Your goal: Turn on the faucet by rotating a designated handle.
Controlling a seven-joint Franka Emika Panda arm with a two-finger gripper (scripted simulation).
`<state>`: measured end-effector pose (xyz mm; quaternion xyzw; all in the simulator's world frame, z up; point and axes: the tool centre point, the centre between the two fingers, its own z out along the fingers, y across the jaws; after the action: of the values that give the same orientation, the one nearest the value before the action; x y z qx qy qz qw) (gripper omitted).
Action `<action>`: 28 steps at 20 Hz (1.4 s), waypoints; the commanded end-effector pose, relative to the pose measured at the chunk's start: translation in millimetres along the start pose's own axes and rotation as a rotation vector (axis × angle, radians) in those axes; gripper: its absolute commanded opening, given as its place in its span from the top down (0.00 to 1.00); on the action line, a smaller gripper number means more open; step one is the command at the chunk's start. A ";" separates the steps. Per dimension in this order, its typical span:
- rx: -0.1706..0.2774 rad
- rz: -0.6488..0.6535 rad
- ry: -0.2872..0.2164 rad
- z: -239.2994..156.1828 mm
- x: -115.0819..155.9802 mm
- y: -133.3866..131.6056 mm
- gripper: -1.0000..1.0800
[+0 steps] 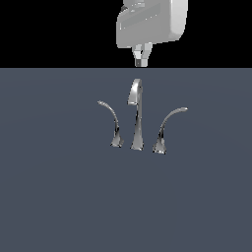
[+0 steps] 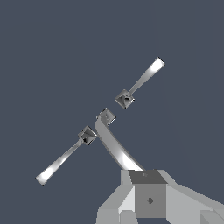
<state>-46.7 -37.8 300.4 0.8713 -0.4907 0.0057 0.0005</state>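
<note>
The chrome faucet stands on the grey surface: a tall tapering spout point(image 1: 137, 118) in the middle with a lever on each side. The handle point(image 1: 164, 130), at the exterior view's right, has a wide flared base and a long arching tip. A thinner lever point(image 1: 114, 125) stands at the spout's other side. My gripper point(image 1: 141, 61) hangs above and in front of the spout top, touching nothing, its fingers together and empty. In the wrist view my gripper point(image 2: 148, 177) is over the spout's point(image 2: 114, 146) bent top, with one lever point(image 2: 61, 159) and another point(image 2: 142, 81) pointing opposite ways.
The flat grey surface point(image 1: 59, 197) stretches all around the faucet, with nothing else on it in either view. Behind its far edge the background is black.
</note>
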 end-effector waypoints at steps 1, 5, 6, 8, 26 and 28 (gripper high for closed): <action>-0.001 0.078 0.000 13.2 14.7 -4.0 1.00; -0.003 0.204 -0.001 34.6 39.4 -7.6 1.00; -0.003 0.237 -0.001 40.1 45.9 -8.0 1.00; -0.004 0.303 -0.002 51.3 59.1 -8.2 1.00; -0.009 0.768 -0.006 127.5 147.8 16.6 1.00; -0.009 0.785 -0.007 130.1 150.6 18.3 1.00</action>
<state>16.5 -174.1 173.9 0.6234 -0.7819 0.0003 0.0009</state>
